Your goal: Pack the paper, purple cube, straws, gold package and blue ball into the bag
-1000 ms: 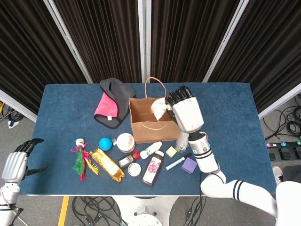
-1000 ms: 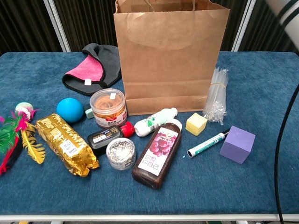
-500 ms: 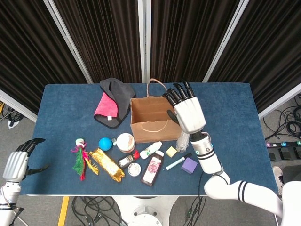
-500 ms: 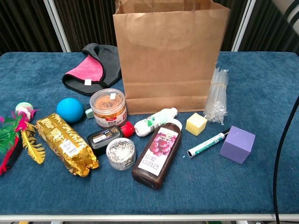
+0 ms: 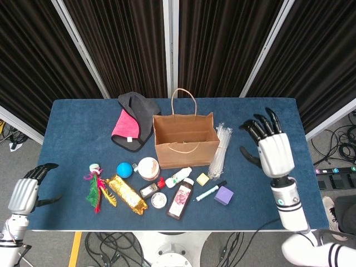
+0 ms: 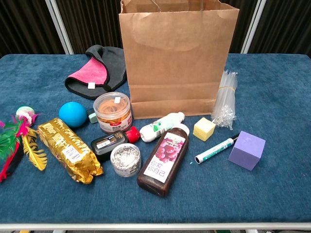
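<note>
My right hand [image 5: 275, 151] hangs empty w/ fingers spread wide, right of the upright brown paper bag [image 5: 183, 139]. Next grab imo: the small purple foam cube [image 5: 223, 195] by the front edge, near the pen. I'd come in from the right, pinch opposite faces. Left hand [image 5: 26, 192] idle, fingers loosely apart, off the table.

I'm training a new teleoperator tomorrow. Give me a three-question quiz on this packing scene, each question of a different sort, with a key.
1. True or false: the right hand holds the straws.
2. Which lies nearest the purple cube? A) blue ball B) marker pen C) gold package
3. Fill in: the straws lie beside the ____.

Key: 1 false, it holds nothing, fingers spread. 2 B. 3 bag.
</note>
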Controlling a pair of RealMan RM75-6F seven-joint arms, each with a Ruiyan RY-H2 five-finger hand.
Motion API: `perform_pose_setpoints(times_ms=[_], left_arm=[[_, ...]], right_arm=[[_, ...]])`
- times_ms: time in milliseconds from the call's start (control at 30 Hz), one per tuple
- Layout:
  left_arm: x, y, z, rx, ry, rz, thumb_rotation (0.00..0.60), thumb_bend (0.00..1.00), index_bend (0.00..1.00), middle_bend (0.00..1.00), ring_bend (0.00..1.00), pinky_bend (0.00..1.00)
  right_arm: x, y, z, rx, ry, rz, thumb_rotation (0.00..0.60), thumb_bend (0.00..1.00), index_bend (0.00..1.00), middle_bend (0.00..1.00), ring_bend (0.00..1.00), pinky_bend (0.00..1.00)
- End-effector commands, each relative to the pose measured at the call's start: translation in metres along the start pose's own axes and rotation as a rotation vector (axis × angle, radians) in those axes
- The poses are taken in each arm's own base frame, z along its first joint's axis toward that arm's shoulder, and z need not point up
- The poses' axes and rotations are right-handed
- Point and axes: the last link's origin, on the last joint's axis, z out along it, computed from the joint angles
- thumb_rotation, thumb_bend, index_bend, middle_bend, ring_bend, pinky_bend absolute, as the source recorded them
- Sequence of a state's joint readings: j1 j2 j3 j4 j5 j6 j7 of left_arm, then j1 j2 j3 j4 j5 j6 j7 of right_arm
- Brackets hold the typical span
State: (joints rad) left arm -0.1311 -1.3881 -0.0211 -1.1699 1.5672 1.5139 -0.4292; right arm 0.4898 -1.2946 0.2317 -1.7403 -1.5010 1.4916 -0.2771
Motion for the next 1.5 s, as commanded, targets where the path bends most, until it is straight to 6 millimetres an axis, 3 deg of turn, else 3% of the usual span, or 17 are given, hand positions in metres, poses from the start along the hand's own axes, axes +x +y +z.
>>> perform_pose_setpoints(times_ms=[33, 267, 467, 967, 1500], left_arm=[[-0.002, 0.002, 0.001, -0.008, -0.002, -0.002, 0.6, 0.06, 0.29, 0.35, 0.25, 0.29], [-0.004, 0.004, -0.001, -0.005, -0.008, -0.001, 0.6, 0.07, 0.29, 0.35, 0.25, 0.29], [-0.002, 0.002, -0.002, 0.002, -0.003, -0.003, 0.6, 0.07, 0.29, 0.35, 0.25, 0.29], [0.001, -0.003, -0.003, -0.009, 0.026, 0.014, 0.6, 0.07, 0.29, 0.35, 0.25, 0.29], [0.005, -0.009, -0.002, 0.002, 0.049, 0.006, 0.6, 0.07, 0.29, 0.35, 0.25, 0.29]], right_arm=[[-0.021, 0.027, -0.066, -0.057, -0.234, 0.066, 0.6, 0.09, 0.36, 0.35, 0.2, 0.1], [-0.066, 0.042, -0.106, -0.032, -0.521, 0.029, 0.6, 0.08, 0.36, 0.33, 0.2, 0.1], [-0.088, 0.04, -0.114, -0.016, -0.639, 0.029, 0.6, 0.04, 0.33, 0.28, 0.15, 0.07], [-0.112, 0.009, -0.105, 0.099, -0.691, 0.034, 0.6, 0.01, 0.27, 0.23, 0.09, 0.01], [-0.132, -0.001, -0.105, 0.134, -0.738, -0.017, 0.6, 0.05, 0.27, 0.22, 0.09, 0.01]])
